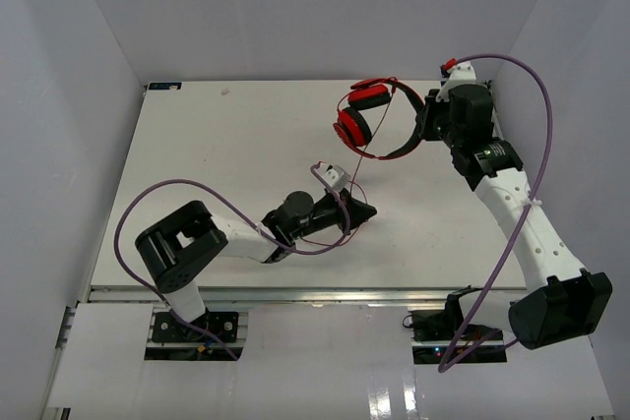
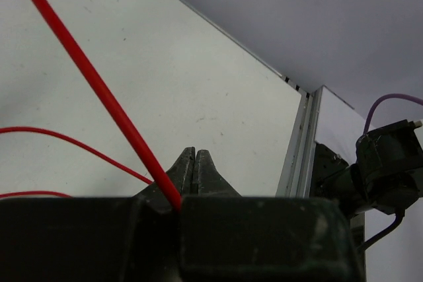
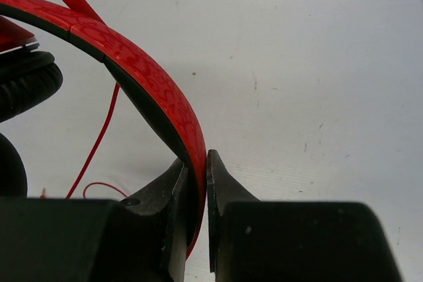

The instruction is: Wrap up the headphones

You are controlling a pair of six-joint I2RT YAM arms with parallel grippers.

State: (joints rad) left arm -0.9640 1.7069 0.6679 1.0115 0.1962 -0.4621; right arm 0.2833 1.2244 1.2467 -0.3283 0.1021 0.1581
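Scuffed white table, grey walls; right gripper clamped the headphones by the headband, left gripper pinched their cable.

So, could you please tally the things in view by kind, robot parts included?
Headphones: 1
Arms: 2
Purple cables: 2
Total: 5

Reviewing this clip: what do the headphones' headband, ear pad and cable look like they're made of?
Headband: red outer strip with a faint mottled pattern, slightly glossy, likely plastic; black lining underneath. Ear pad: black, soft-looking, ridged edge, probably leatherette over foam. Cable: thin, smooth red, probably rubbery plastic sheath.
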